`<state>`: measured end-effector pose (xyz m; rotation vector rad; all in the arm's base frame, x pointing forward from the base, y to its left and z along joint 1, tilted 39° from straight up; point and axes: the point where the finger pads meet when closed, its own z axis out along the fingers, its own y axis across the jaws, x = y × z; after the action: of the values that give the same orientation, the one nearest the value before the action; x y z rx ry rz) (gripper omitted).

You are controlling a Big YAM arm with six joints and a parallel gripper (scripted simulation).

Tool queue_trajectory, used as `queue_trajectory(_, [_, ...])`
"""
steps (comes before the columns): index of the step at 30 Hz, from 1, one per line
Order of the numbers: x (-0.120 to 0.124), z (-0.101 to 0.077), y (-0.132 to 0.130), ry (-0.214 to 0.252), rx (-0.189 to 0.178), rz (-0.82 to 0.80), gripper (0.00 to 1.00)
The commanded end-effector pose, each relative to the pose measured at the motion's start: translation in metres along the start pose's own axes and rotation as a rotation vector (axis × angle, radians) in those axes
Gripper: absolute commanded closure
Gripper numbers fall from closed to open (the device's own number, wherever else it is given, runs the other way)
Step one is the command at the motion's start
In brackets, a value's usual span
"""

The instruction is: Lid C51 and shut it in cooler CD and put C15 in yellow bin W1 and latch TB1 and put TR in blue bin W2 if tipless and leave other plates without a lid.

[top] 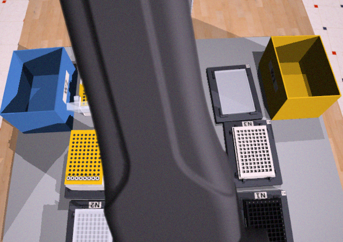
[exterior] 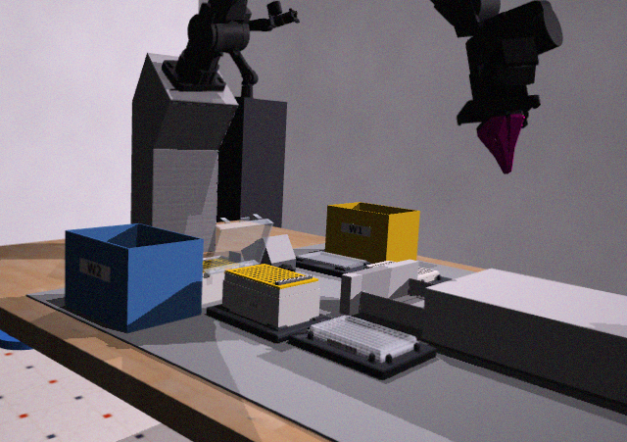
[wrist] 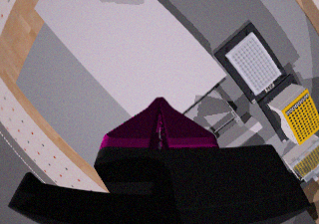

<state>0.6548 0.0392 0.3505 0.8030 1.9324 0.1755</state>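
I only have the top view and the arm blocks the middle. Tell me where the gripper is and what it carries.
Observer: The gripper hangs high above the cooler housing, fingers shut, holding nothing.
Operator: Now report the TB1 lid; I see only a corner of that box.
Observer: The TB1 lid stands tilted up, open, behind the blue bin.
Operator: Check the clear plate at N2.
Observer: The clear plate sits flat in its nest, no lid on it.

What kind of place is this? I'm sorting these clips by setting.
Most likely a lab automation bench: multiwell assay plates in labelled nests, a yellow-topped tip rack, and waste bins on a grey mat.
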Motion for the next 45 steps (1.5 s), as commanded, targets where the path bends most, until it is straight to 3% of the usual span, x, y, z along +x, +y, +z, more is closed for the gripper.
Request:
queue_trajectory(1, [-0.009, -0.022, -0.011, 0.003, 0.001, -0.093, 1.00])
queue_trajectory(3, [-0.005, -0.026, -0.011, -0.015, -0.018, -0.089, 1.00])
queue_trajectory(6, [0.000, -0.028, -0.012, -0.013, -0.020, -0.091, 1.00])
queue_trajectory(7, [0.007, -0.028, -0.022, 0.021, 0.001, -0.128, 1.00])
queue_trajectory(9, [0.012, -0.030, -0.031, 0.046, 0.010, -0.186, 1.00])
queue_trajectory(13, [0.027, -0.038, -0.034, 0.030, -0.013, -0.186, 1.00])
queue_trajectory(16, [0.037, -0.041, -0.055, 0.091, 0.015, -0.277, 1.00])
queue_trajectory(20, [0.051, -0.048, -0.058, 0.073, -0.007, -0.278, 1.00])
queue_trajectory(21, [0.055, -0.049, -0.066, 0.101, 0.004, -0.309, 1.00])
queue_trajectory(23, [0.055, -0.049, -0.066, 0.101, 0.004, -0.309, 1.00])
queue_trajectory(25, [0.061, -0.051, -0.078, 0.136, 0.017, -0.368, 1.00])
queue_trajectory(30, [0.078, -0.060, -0.081, 0.119, -0.007, -0.371, 1.00])
queue_trajectory(31, [0.084, -0.061, -0.091, 0.155, 0.008, -0.405, 1.00])
queue_trajectory(33, [0.087, -0.062, -0.103, 0.182, 0.016, -0.457, 1.00])
queue_trajectory(35, [0.092, -0.065, -0.102, 0.161, 0.000, -0.455, 1.00])
queue_trajectory(40, [0.103, -0.070, -0.107, 0.163, -0.006, -0.460, 1.00])
queue_trajectory(41, [0.109, -0.072, -0.117, 0.200, 0.008, -0.492, 1.00])
queue_trajectory(43, [0.113, -0.074, -0.127, 0.228, 0.011, -0.545, 1.00])
queue_trajectory(45, [0.119, -0.077, -0.128, 0.211, -0.002, -0.545, 1.00])
